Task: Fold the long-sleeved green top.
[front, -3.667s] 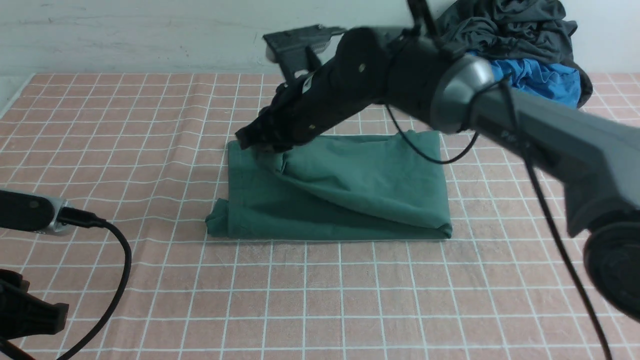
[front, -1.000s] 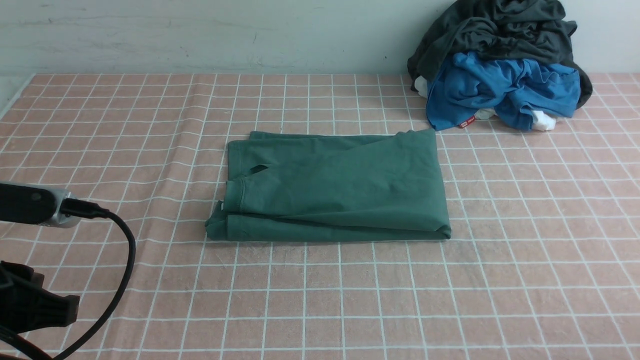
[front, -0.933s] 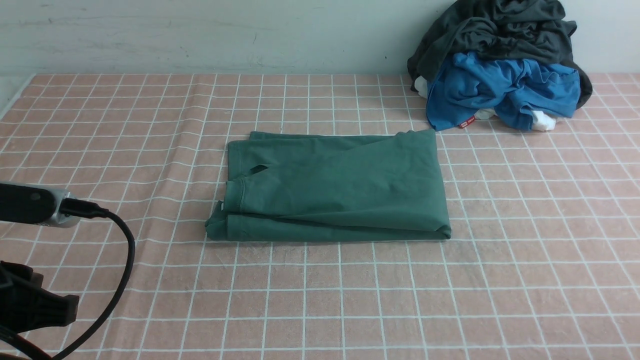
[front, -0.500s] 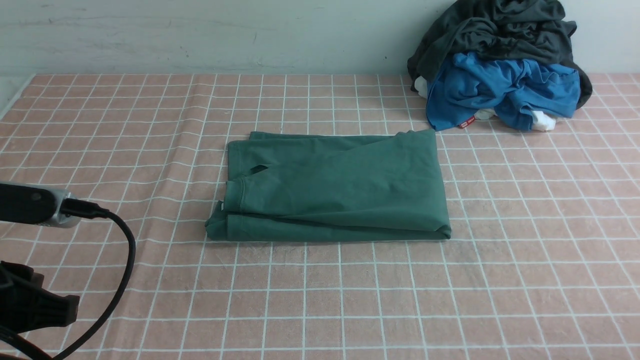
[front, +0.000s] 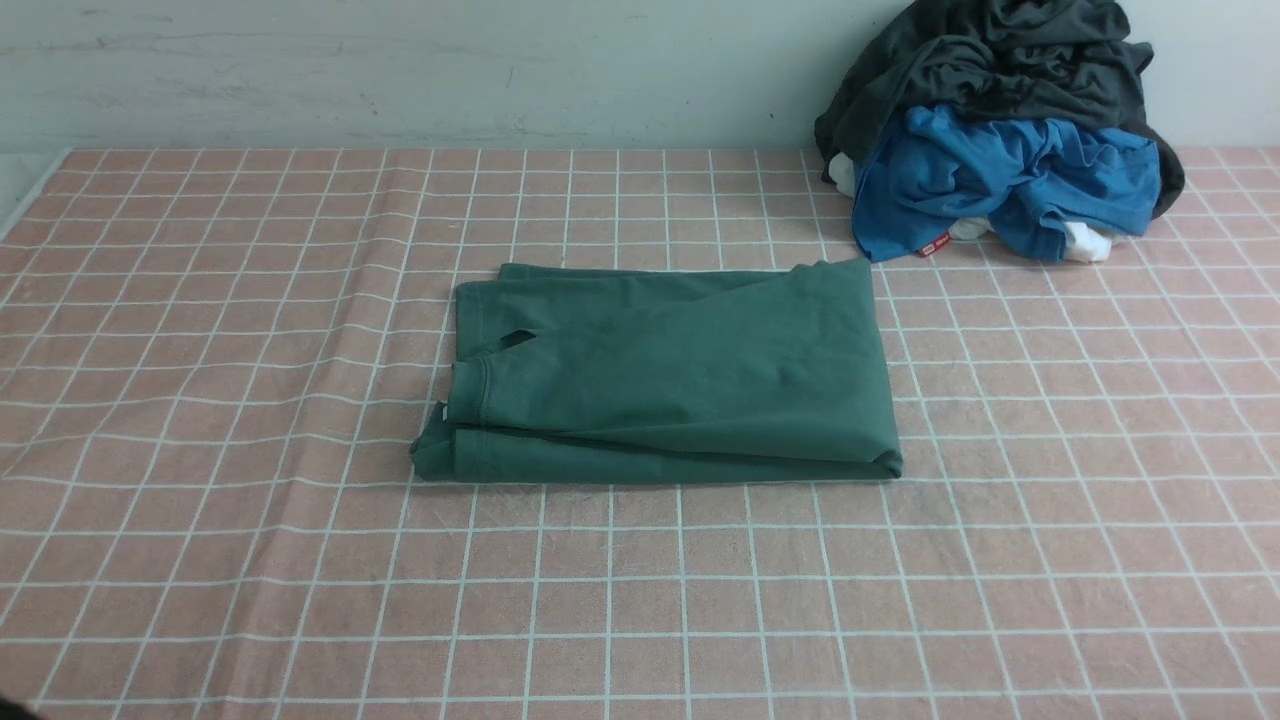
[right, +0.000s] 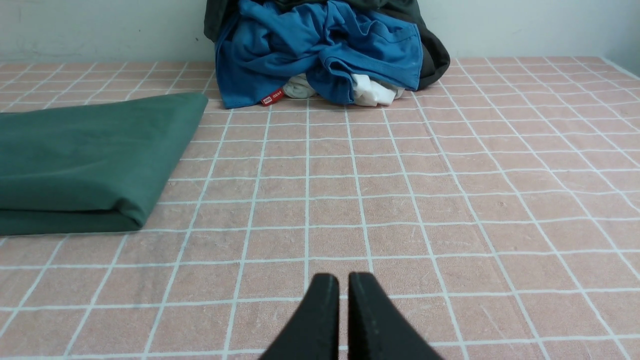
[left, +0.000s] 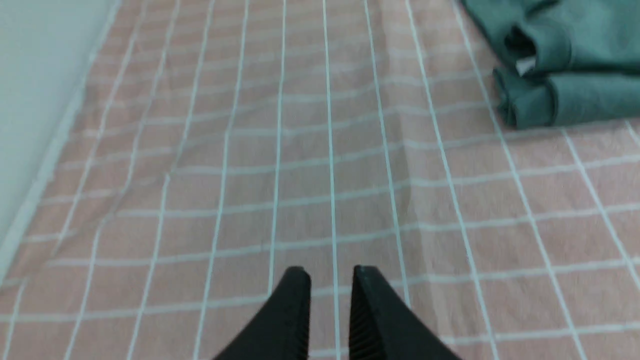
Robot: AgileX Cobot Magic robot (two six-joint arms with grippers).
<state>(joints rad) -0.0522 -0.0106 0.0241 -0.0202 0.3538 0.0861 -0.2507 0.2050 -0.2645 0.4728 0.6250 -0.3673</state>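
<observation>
Pink grid tablecloth [front: 250,560] is spread up to a pale wall. Green long-sleeved top [front: 670,375] is laid folded into a rectangle mid-cloth, touched by neither gripper. Blue garment [front: 1010,180] w/ dark grey garment [front: 1000,60] is piled well behind the top, toward its right. Left gripper [left: 330,272] is seen narrowly parted, empty; right gripper [right: 342,277] nearly closed, empty.

- The green long-sleeved top [front: 680,375] is soft, matt jersey cloth, smooth across its upper layer, with stitched hems at its edge
- The tablecloth [front: 640,600] is matt pink woven cloth with a white grid, faintly rough and rippled
- The blue garment [front: 1010,180] and the charcoal garment [front: 1000,60] are thin, limp cloth
- The left gripper [left: 330,280] has matt black plastic fingers, ridged inside
</observation>
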